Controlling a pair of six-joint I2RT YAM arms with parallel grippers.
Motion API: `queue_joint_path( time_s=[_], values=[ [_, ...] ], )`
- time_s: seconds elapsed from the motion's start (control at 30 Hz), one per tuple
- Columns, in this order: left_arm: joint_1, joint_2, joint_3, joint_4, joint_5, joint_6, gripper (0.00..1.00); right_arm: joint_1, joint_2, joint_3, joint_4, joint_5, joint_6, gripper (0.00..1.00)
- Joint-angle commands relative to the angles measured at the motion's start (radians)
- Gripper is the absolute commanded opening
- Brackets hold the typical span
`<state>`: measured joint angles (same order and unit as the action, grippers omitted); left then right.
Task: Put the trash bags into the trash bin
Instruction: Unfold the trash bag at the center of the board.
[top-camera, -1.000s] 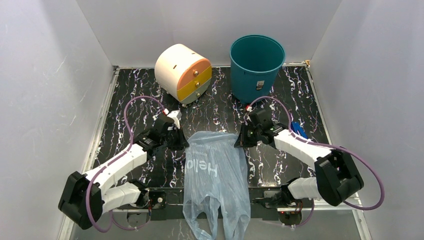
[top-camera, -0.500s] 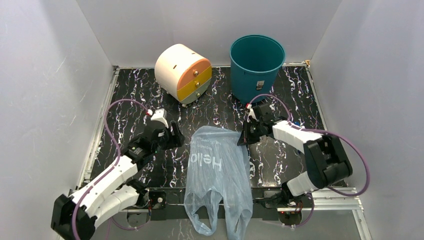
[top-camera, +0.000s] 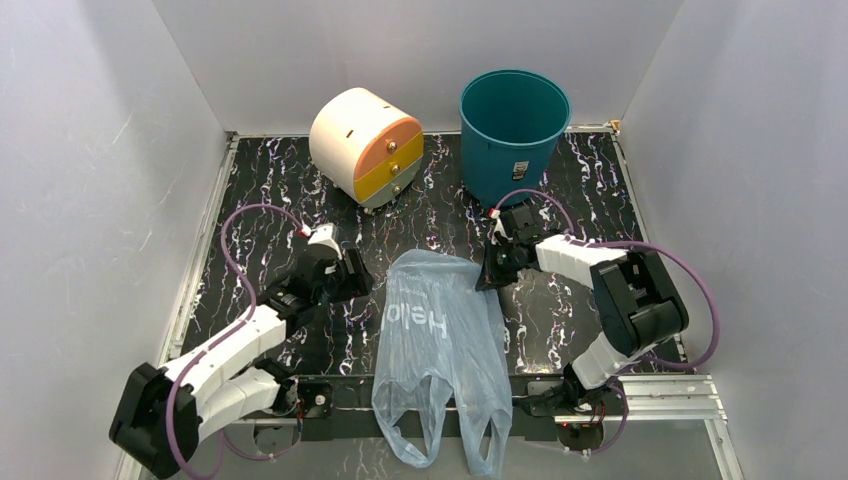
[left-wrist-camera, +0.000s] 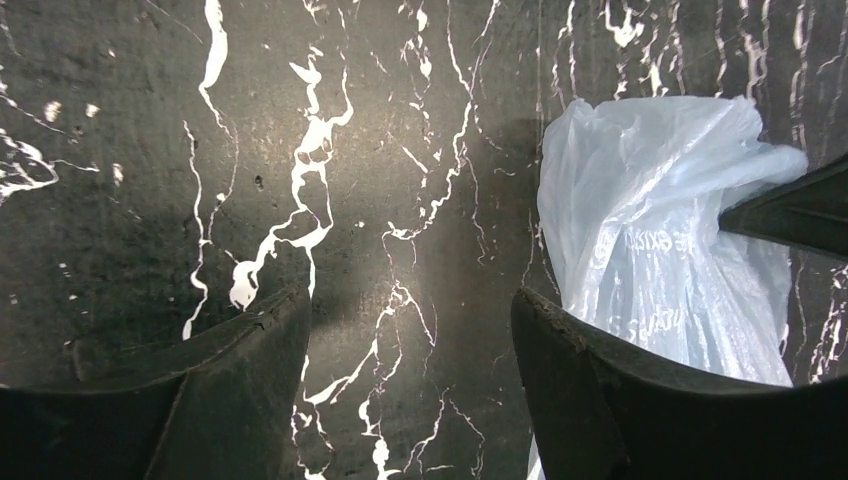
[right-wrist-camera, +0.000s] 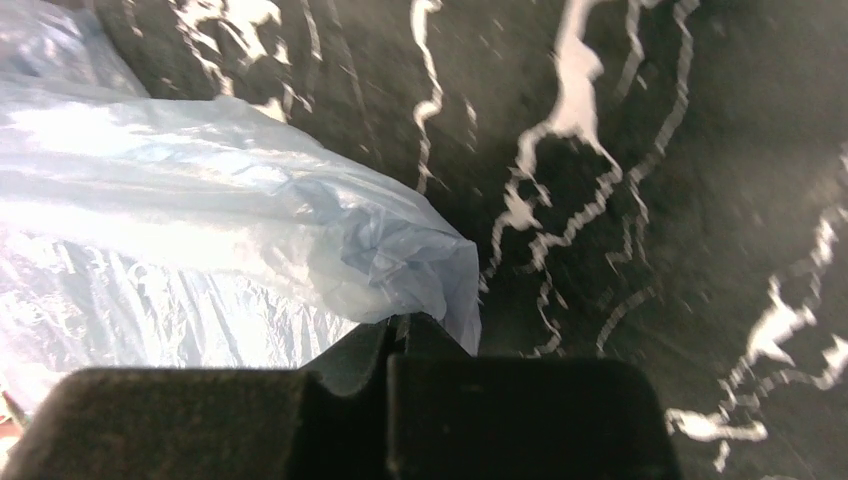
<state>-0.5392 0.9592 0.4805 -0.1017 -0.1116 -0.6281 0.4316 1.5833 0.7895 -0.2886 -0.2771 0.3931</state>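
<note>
The trash bag (top-camera: 435, 330), pale blue and crinkly with white "Hello" lettering, lies flat on the black marbled table, its handles hanging over the near edge. My right gripper (top-camera: 488, 274) is shut on the bag's far right corner; in the right wrist view the plastic (right-wrist-camera: 200, 200) bunches at the closed tips (right-wrist-camera: 405, 322). My left gripper (top-camera: 352, 276) stands open just left of the bag, with only bare table between its fingers (left-wrist-camera: 410, 300); the bag (left-wrist-camera: 650, 230) lies beyond its right finger. The teal trash bin (top-camera: 513, 125) stands upright at the back, right of centre.
A cream and orange drum-shaped box (top-camera: 365, 145) sits at the back, left of the bin. White walls close in the left, right and back sides. A metal rail (top-camera: 340, 392) runs along the table's near edge between the arm bases.
My left gripper has opened and drawn back a little to the left, away from the bag. The right gripper stays shut and has lowered the bag's corner towards the table.
</note>
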Motion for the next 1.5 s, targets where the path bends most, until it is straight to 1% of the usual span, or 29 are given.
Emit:
queue_joint_path(
  time_s=[0.0,0.17,0.33,0.37,0.47,0.6,0.67,0.73,0.77,0.8,0.87,0.9,1.0,1.07,1.13,1.17,1.2,1.27,1.3,1.37,1.47],
  values=[
    [0.007,0.074,-0.029,0.093,0.031,-0.023,0.71,0.006,0.100,-0.051,0.060,0.033,-0.028,0.00],
    [0.010,0.146,-0.048,0.207,0.101,-0.052,0.71,0.006,0.097,-0.058,0.086,-0.001,-0.028,0.00],
    [0.012,0.212,-0.101,0.362,0.180,-0.114,0.71,0.008,0.112,-0.047,0.091,-0.040,-0.025,0.00],
    [0.012,0.224,-0.112,0.406,0.214,-0.124,0.71,0.007,0.110,-0.049,0.094,-0.050,-0.021,0.00],
    [0.012,0.251,-0.153,0.605,0.346,-0.193,0.71,0.009,0.092,-0.062,0.120,-0.096,-0.002,0.00],
    [0.011,0.247,-0.172,0.749,0.392,-0.256,0.72,0.019,0.071,-0.064,0.138,-0.144,0.029,0.00],
    [-0.008,0.251,-0.147,0.765,0.401,-0.262,0.72,0.029,0.066,-0.064,0.150,-0.159,0.040,0.00],
    [-0.042,0.290,-0.107,0.764,0.420,-0.245,0.71,0.038,0.066,-0.062,0.159,-0.168,0.056,0.00],
    [-0.058,0.317,-0.084,0.764,0.434,-0.240,0.69,0.043,0.066,-0.060,0.162,-0.171,0.060,0.00],
    [-0.075,0.344,-0.067,0.764,0.437,-0.232,0.64,0.046,0.064,-0.058,0.166,-0.178,0.064,0.00],
    [-0.097,0.366,-0.064,0.766,0.407,-0.234,0.57,0.049,0.057,-0.055,0.170,-0.198,0.074,0.00],
    [-0.101,0.365,-0.069,0.767,0.383,-0.237,0.51,0.049,0.049,-0.055,0.169,-0.205,0.076,0.00],
    [-0.103,0.353,-0.077,0.767,0.378,-0.233,0.28,0.049,0.021,-0.054,0.159,-0.197,0.078,0.00],
    [-0.103,0.326,-0.076,0.742,0.370,-0.222,0.17,0.048,0.005,-0.050,0.142,-0.185,0.073,0.00],
    [-0.103,0.288,-0.067,0.675,0.353,-0.190,0.11,0.049,-0.012,-0.042,0.121,-0.160,0.068,0.00],
    [-0.103,0.263,-0.048,0.570,0.319,-0.151,0.07,0.049,-0.024,-0.037,0.107,-0.135,0.066,0.00],
    [-0.103,0.236,-0.033,0.502,0.269,-0.126,0.05,0.049,-0.041,-0.033,0.094,-0.093,0.067,0.00],
    [-0.101,0.179,0.014,0.271,0.146,-0.064,0.00,0.048,-0.093,-0.028,0.067,-0.010,0.070,0.00],
    [-0.101,0.152,0.034,0.185,0.071,-0.044,0.00,0.048,-0.124,-0.026,0.055,0.027,0.075,0.00],
    [-0.095,0.105,0.057,0.066,-0.024,-0.012,0.00,0.044,-0.192,-0.023,0.045,0.068,0.084,0.00],
    [-0.083,0.060,0.073,-0.014,-0.104,0.011,0.00,0.037,-0.303,-0.011,0.025,0.099,0.095,0.00]
  ],
)
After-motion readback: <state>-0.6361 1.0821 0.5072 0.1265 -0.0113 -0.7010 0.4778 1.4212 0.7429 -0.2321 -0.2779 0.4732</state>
